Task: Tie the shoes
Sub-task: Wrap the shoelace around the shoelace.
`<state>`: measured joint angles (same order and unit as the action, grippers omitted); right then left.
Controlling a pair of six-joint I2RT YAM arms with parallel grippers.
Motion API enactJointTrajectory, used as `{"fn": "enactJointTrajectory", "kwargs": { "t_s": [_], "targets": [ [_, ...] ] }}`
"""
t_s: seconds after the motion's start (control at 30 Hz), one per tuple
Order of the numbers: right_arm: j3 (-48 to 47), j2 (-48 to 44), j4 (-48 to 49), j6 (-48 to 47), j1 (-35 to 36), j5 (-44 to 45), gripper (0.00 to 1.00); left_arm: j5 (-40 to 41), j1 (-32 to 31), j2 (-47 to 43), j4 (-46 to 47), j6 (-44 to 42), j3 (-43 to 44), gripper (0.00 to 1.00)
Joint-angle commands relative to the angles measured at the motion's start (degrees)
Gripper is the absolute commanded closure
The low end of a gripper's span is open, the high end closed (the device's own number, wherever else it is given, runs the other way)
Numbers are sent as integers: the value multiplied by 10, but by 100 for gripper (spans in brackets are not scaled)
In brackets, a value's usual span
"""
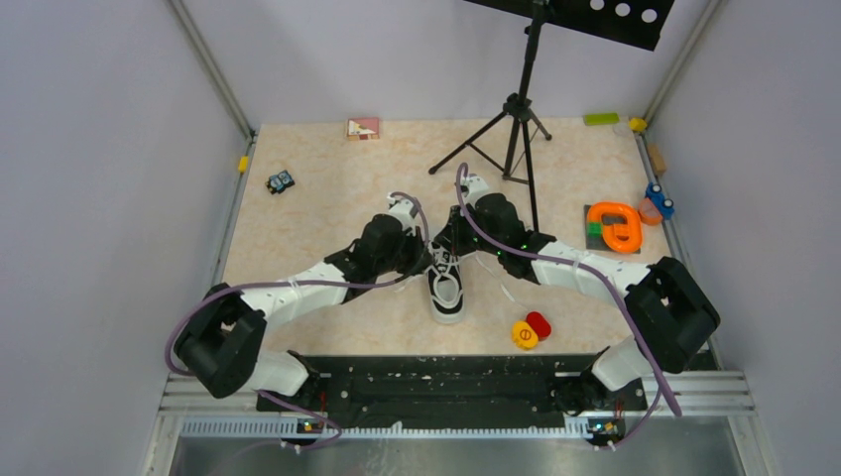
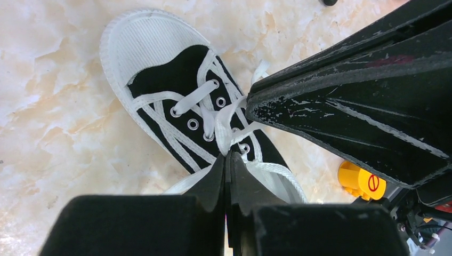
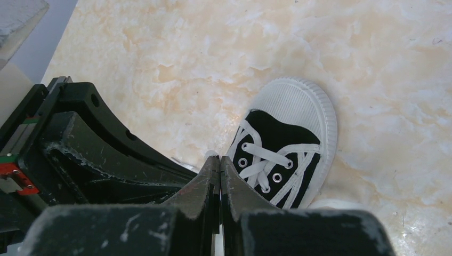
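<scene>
The shoe (image 1: pixel 446 293) (image 2: pixel 160 80) (image 3: pixel 290 109), a small black sneaker with white toe cap and white laces, lies mid-table with its toe away from the arm bases. My left gripper (image 1: pixel 428 260) (image 2: pixel 228 156) is over the eyelets, shut, with a white lace (image 2: pixel 223 128) running into its tips. My right gripper (image 1: pixel 452 244) (image 3: pixel 219 158) comes in from the other side, shut, with a bit of white lace showing at its tips. In the left wrist view the right gripper's fingers (image 2: pixel 341 101) meet the laces just above the tongue. The heel is hidden.
A black tripod stand (image 1: pixel 521 119) rises behind the shoe. An orange ring toy (image 1: pixel 615 226) lies on a dark mat at right. Red and yellow discs (image 1: pixel 531 330) (image 2: pixel 360 181) sit near the shoe's heel, on the right. A small toy car (image 1: pixel 281 181) and a card (image 1: pixel 363 128) lie at the back left.
</scene>
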<state>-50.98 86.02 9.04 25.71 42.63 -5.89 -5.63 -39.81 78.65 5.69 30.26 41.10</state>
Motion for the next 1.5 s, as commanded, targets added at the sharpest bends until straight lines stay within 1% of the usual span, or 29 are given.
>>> {"fn": "enactJointTrajectory", "kwargs": {
  "t_s": [0.0, 0.07, 0.1, 0.13, 0.37, 0.7, 1.17, 1.37, 1.47],
  "targets": [
    [-5, 0, 40, 2, 7, -3, 100, -17, -3, 12, 25, -1, 12, 100],
    [-4, 0, 40, 3, 7, -4, 100, -18, -3, 16, 25, 0, 15, 88],
    [-4, 0, 40, 2, 7, -4, 100, -18, -3, 16, 26, 0, 16, 84],
    [-4, 0, 40, 3, 7, -4, 100, -18, -3, 17, 27, 1, 17, 82],
    [-4, -1, 40, 2, 7, -4, 100, -18, -3, 22, 29, 0, 21, 81],
    [-4, -1, 39, 3, 7, -4, 100, -22, -4, 33, 36, 1, 33, 72],
    [-4, -1, 39, 4, 7, -6, 100, -15, -11, 44, 54, 9, 34, 71],
    [-4, -2, 38, 4, 7, -7, 100, 1, -15, 40, 52, 8, 33, 60],
    [-3, -1, 40, 4, 7, -7, 100, 9, -16, 35, 50, 8, 29, 58]
  ]
}}
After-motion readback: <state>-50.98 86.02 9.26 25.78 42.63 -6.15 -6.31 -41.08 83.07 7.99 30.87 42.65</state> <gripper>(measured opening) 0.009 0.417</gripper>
